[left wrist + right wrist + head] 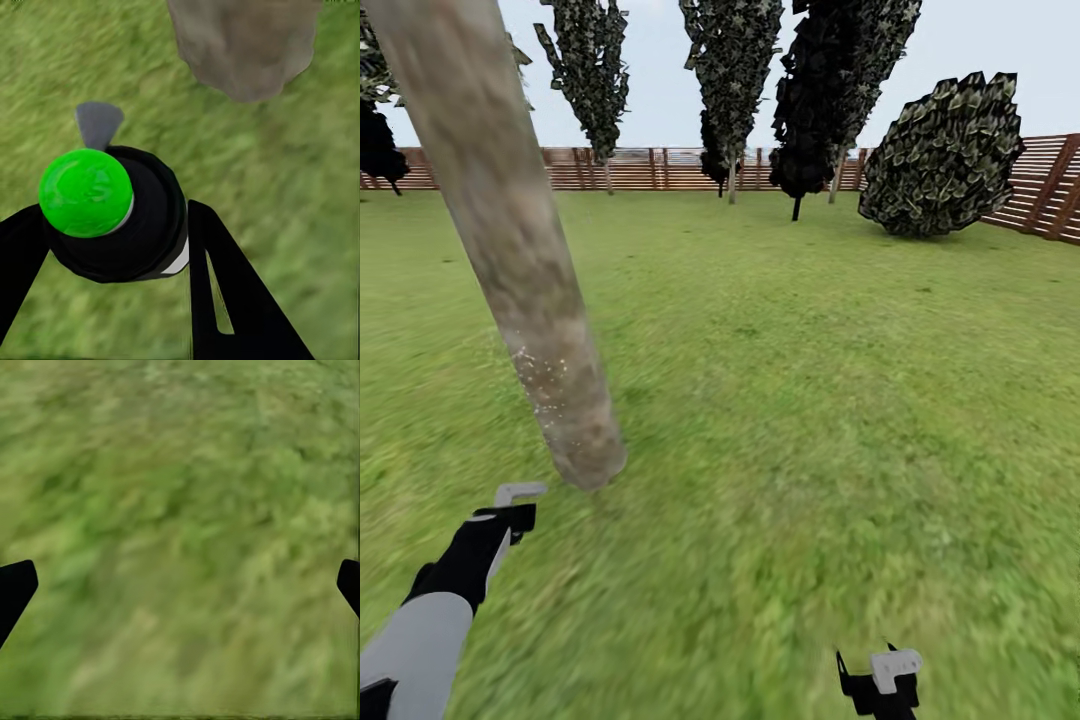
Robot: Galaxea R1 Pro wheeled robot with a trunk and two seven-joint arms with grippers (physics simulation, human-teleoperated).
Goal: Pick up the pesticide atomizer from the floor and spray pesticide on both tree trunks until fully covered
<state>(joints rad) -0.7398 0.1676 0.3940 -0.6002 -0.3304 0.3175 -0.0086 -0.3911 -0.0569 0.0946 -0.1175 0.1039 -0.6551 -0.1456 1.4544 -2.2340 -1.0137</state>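
In the head view, the thick tree trunk (510, 250) slanted from the upper left of the frame down to the grass (810, 400) at lower left-centre, with pale specks scattered on its lower part. Just below its base, at the lower left, the left gripper (512, 508) held the pesticide atomizer (520, 493), whose grey nozzle pointed toward the trunk but stood apart from it. In the left wrist view the black fingers (225, 292) were closed against both sides of the atomizer's black top (131, 225), which bore a bright green cap (85, 192); its grey nozzle (99, 124) showed above, and the trunk's base (244, 45) lay at the top of that frame.

At the bottom right of the head view sat the right gripper (880, 680). In the right wrist view its fingertips (15, 585) stood wide apart at the frame's edges with nothing between them but grass.

Along the top of the head view ran a brown slat fence (630, 168), with dark thin-stemmed trees (735, 70) and a rounded shrub (945, 155) at upper right.
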